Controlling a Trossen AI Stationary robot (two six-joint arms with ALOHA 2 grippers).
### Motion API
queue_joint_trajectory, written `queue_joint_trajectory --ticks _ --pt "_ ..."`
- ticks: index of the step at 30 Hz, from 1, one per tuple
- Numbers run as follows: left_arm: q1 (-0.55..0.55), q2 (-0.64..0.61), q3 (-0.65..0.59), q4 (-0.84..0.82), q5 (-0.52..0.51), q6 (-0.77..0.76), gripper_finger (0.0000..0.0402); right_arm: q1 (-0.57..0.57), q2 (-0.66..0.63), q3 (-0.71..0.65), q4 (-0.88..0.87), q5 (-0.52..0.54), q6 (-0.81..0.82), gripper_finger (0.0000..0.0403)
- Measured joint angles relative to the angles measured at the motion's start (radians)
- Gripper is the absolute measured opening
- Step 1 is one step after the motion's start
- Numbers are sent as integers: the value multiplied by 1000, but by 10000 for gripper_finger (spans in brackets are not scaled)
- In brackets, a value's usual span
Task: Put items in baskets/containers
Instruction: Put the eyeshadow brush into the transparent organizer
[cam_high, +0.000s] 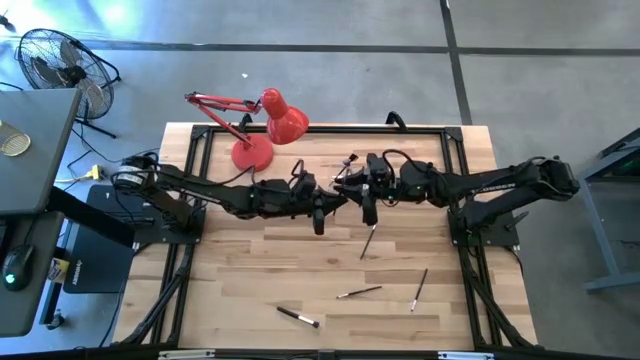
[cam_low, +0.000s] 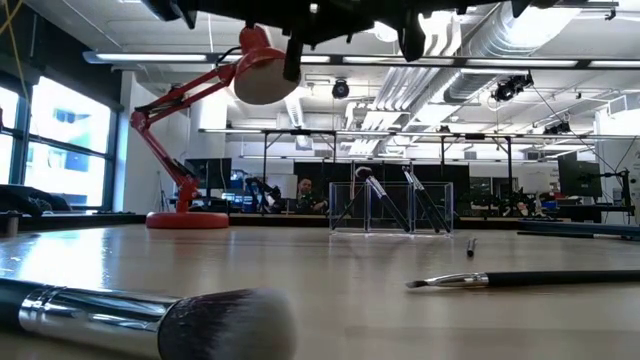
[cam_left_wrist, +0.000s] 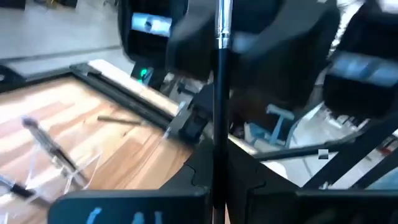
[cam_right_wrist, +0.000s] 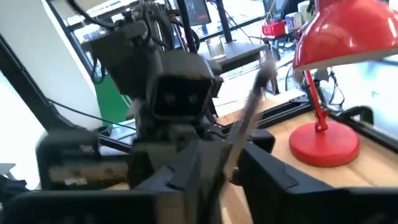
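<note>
i see both arms meeting mid-frame in the high view. my left tool (cam_high: 318, 222) is clenched on a brush (cam_left_wrist: 219, 112) standing upright between its fingers. my right tool (cam_high: 367, 212) has a blurred brush (cam_right_wrist: 249, 118) between its fingers; i cannot tell whether it grips. the clear holder (cam_low: 391, 208) sits centre frame, brushes leaning inside. loose brushes (cam_high: 358, 293) lie on the surface (cam_high: 250, 270), lower centre.

We see a grey concrete floor (cam_high: 540, 90) crossed by dark seams, and a black floor fan (cam_high: 55, 62) beside a dark desk (cam_high: 30, 150). Tall windows (cam_low: 45, 150) let in daylight at one side; exposed ducts (cam_low: 440, 60) and strip lights (cam_low: 200, 57) run overhead. Far off, what may be workstations (cam_low: 520, 200) stand blurred.
</note>
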Motion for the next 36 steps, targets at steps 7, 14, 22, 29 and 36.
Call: queue_joint_trajectory --ticks 7,14,22,29,36 --pt "0 -3 2 -19 -1 -2 53 1 0 0 3 -40 -81 23" --pt "1 -3 2 -36 -28 -3 109 -22 0 0 -36 -52 -94 14" --pt "1 -52 1 -231 -90 19 127 -62 0 0 -104 -30 -105 12" --pt "19 -180 0 -573 -220 18 126 -105 0 0 -175 78 -135 17" --pt "91 -291 0 -793 -167 76 126 -159 18 0 -264 248 -188 13"
